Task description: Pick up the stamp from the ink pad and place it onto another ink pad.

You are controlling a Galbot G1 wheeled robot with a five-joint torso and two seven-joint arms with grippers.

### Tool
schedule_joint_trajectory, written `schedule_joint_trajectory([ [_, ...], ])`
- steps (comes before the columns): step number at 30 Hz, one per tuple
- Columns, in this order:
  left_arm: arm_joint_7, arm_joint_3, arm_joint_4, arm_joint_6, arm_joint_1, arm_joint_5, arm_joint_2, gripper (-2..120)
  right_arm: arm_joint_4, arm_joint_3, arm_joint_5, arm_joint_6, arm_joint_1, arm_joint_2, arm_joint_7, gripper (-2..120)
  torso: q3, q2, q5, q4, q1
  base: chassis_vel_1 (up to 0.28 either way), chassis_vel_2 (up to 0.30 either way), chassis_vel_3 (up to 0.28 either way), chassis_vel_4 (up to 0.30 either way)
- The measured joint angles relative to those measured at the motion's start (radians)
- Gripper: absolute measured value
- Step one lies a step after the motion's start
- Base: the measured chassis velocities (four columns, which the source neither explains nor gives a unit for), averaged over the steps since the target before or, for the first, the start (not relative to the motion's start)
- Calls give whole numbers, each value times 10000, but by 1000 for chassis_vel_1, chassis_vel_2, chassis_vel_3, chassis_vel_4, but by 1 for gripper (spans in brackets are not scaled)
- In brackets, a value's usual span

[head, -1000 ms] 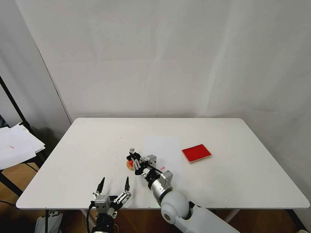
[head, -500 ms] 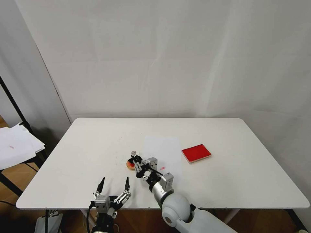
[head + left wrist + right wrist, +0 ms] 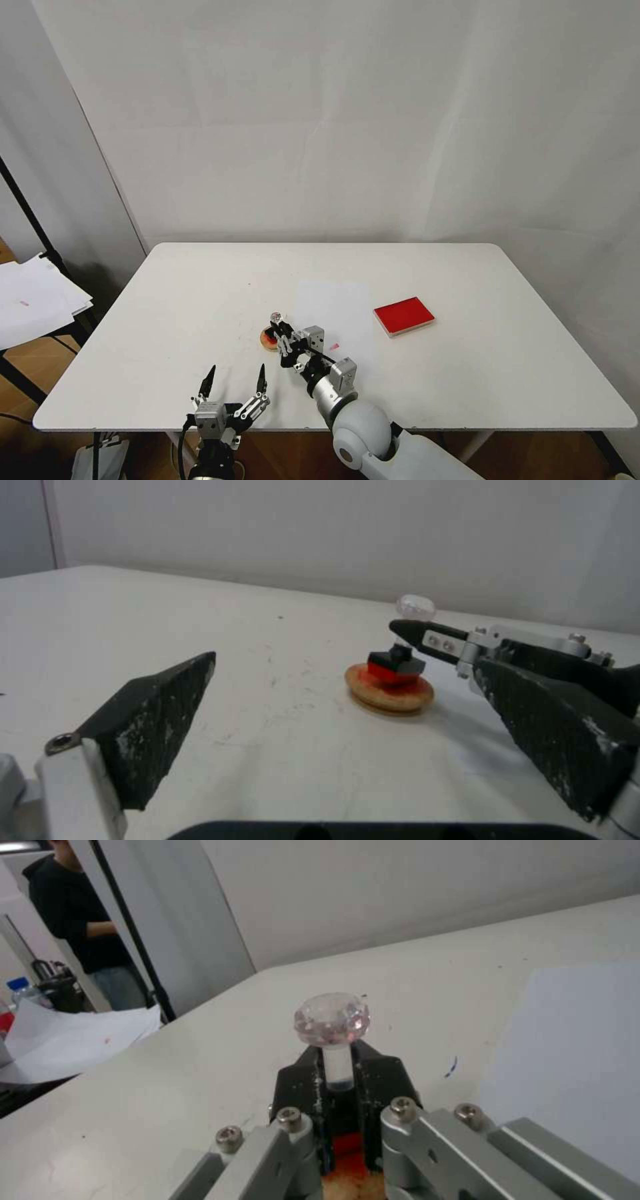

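Stamp (image 3: pixel 274 323) upright on the round pad (image 3: pixel 268 341), long axis vertical, clear knob up, black base on the orange top. Right gripper (image 3: pixel 278 331) at the stem, fingers (image 3: pixel 303 1085) pinching it just under the knob. Round pad near the middle of the white surface (image 3: pixel 167 320), well in from every edge, bare room on its left and far sides. Red pad (image 3: pixel 403 315) flat, well apart to the right, beyond a white sheet (image 3: pixel 333 310). Left gripper (image 3: pixel 233 385) near the front edge, fingers (image 3: pixel 150 712) spread wide, holding nothing, pointing toward the round pad.
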Motion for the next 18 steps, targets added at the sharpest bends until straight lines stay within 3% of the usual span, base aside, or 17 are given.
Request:
schedule_joint_trajectory([
  [8,0,0,0,0,0,0,0,102,97,-45,16,-106,-25,0,62,7,0,0,0,0,0,0,0,0,0],
  [18,0,0,0,0,0,0,0,102,128,-123,33,-147,-70,40,71,41,0,0,0,0,0,0,0,0,0],
])
